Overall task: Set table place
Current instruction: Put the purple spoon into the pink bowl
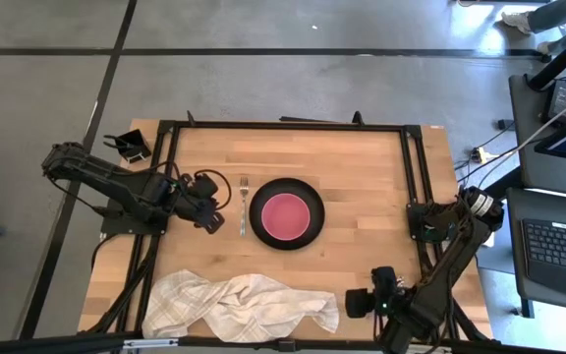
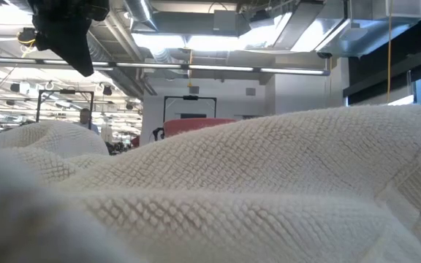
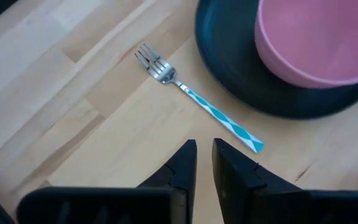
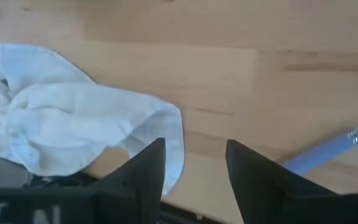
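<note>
A black plate (image 1: 308,231) with a pink bowl (image 1: 285,213) in it stands in the middle of the wooden table (image 1: 362,167). A fork (image 1: 244,202) with silver tines and a blue-and-white handle (image 3: 219,115) lies flat just left of the plate. My left gripper (image 3: 204,152) hovers near the fork's handle end with its fingers almost together and touches nothing. My right gripper (image 4: 196,155) is open and empty near the table's front edge. A purple handle (image 4: 322,154), probably the spoon's, lies on the table beyond it. The spoon's bowl is out of view.
A crumpled white towel (image 1: 244,305) lies along the front edge, left of my right gripper, and fills the lower half of the low view (image 2: 269,190). A small black holder (image 1: 129,147) stands off the far left corner. Bare wood shows right of the plate.
</note>
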